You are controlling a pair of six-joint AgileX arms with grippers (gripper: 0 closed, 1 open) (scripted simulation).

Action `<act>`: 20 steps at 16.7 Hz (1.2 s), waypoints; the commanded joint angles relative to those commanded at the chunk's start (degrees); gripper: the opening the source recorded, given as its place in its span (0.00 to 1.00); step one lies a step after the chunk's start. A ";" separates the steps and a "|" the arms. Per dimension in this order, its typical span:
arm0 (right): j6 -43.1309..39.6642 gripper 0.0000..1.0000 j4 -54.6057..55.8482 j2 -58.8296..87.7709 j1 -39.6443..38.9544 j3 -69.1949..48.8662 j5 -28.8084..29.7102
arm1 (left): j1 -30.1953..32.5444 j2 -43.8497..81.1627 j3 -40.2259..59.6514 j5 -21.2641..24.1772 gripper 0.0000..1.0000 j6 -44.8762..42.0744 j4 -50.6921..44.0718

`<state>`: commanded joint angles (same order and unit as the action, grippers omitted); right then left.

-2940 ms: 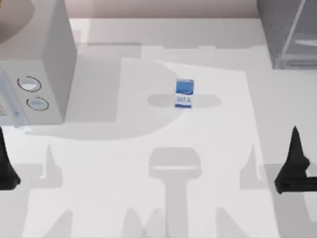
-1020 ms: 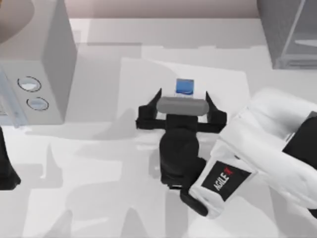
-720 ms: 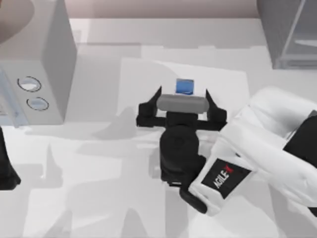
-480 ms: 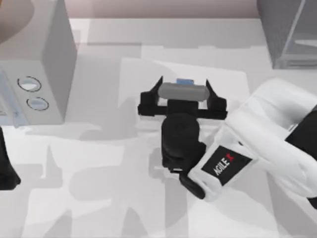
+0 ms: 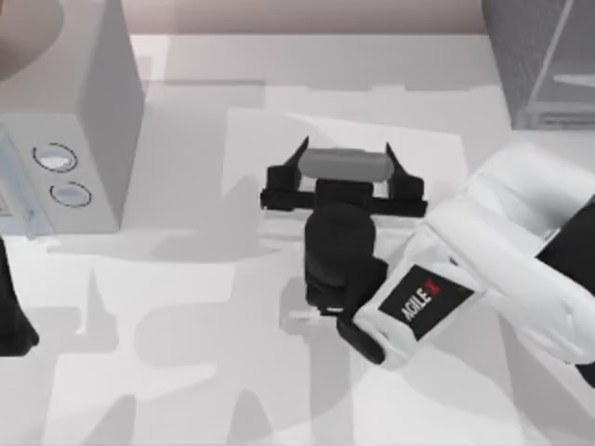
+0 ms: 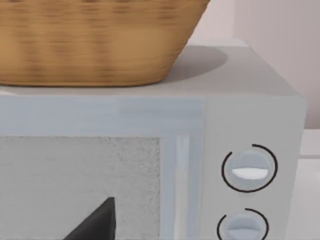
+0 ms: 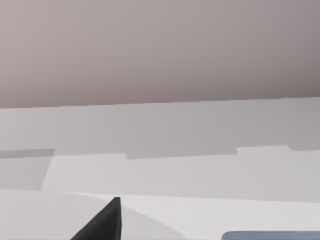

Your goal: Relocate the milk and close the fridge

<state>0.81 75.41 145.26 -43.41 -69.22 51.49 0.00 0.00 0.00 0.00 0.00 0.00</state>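
My right gripper point(image 5: 345, 149) hangs open over the middle of the table, its two black fingers spread wide and pointing toward the far edge. The milk is hidden beneath the gripper's grey housing in the top view. In the right wrist view a thin blue-grey strip point(image 7: 270, 235) shows close under the camera, likely the carton's top, beside one black fingertip point(image 7: 107, 220). The fridge point(image 5: 525, 56) stands at the back right corner, dark grey with a lighter door panel point(image 5: 576, 65). My left gripper point(image 5: 9, 311) is parked at the table's left edge.
A light grey microwave point(image 5: 74, 111) with two round dials point(image 6: 248, 167) stands at the back left, with a woven basket point(image 6: 90, 40) on top of it. My right arm's white forearm point(image 5: 483, 269) lies across the right half of the table.
The right arm swung in from the right edge. Over the last second its open gripper slid toward the far edge until it covered the milk. The left arm stayed put.
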 joint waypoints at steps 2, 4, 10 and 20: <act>0.00 0.70 0.00 0.00 0.00 0.00 0.00 | 0.00 0.00 0.00 0.00 1.00 0.00 0.00; 0.00 0.55 0.00 0.00 0.00 0.00 0.00 | 0.00 0.00 0.00 0.00 1.00 0.00 0.00; 0.00 0.10 0.00 0.00 0.00 0.00 0.00 | 0.00 0.00 0.00 0.00 1.00 0.00 0.00; 0.04 0.00 -0.03 -0.12 -0.16 0.07 0.00 | 0.00 0.00 0.00 0.00 1.00 0.00 0.00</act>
<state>0.86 75.38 145.14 -43.57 -69.16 51.49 0.00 0.00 0.00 0.00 0.00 0.00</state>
